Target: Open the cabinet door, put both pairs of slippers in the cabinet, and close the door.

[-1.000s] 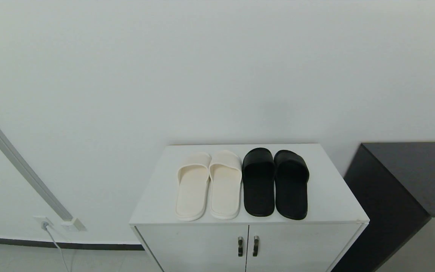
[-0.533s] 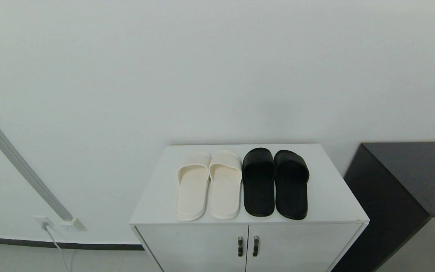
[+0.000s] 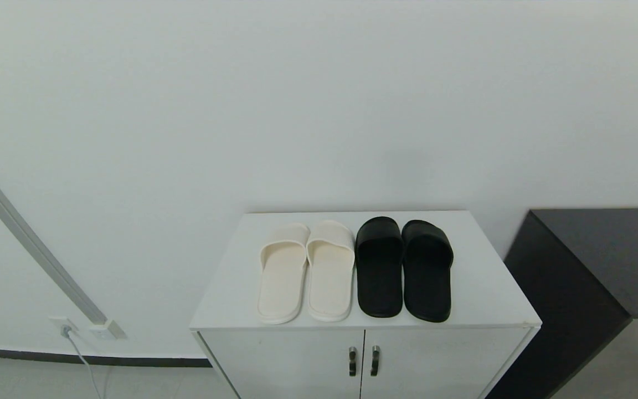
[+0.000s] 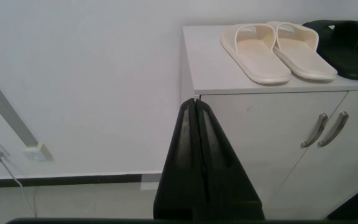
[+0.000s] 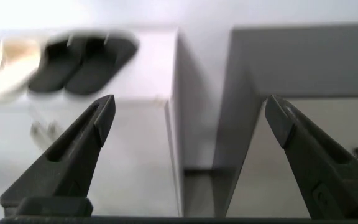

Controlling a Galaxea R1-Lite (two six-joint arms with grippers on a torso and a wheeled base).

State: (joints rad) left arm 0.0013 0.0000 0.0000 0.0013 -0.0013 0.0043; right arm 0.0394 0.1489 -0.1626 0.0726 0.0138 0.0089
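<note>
A white cabinet (image 3: 490, 299) stands against the wall with both doors shut and two metal handles (image 3: 363, 360) side by side at the middle. On its top lie a cream pair of slippers (image 3: 305, 271) on the left and a black pair (image 3: 405, 269) on the right, toes toward the wall. In the left wrist view my left gripper (image 4: 196, 102) is shut, hanging low beside the cabinet's (image 4: 260, 118) left front corner, with the cream slippers (image 4: 278, 43) beyond it. In the right wrist view my right gripper (image 5: 188, 118) is open and empty, well back from the cabinet (image 5: 135, 124).
A dark cabinet (image 3: 585, 277) stands close on the right of the white one. On the wall at the lower left are a slanted grey conduit (image 3: 25, 235) and a socket with a plugged-in cable (image 3: 67, 331). Floor shows to the left of the cabinet.
</note>
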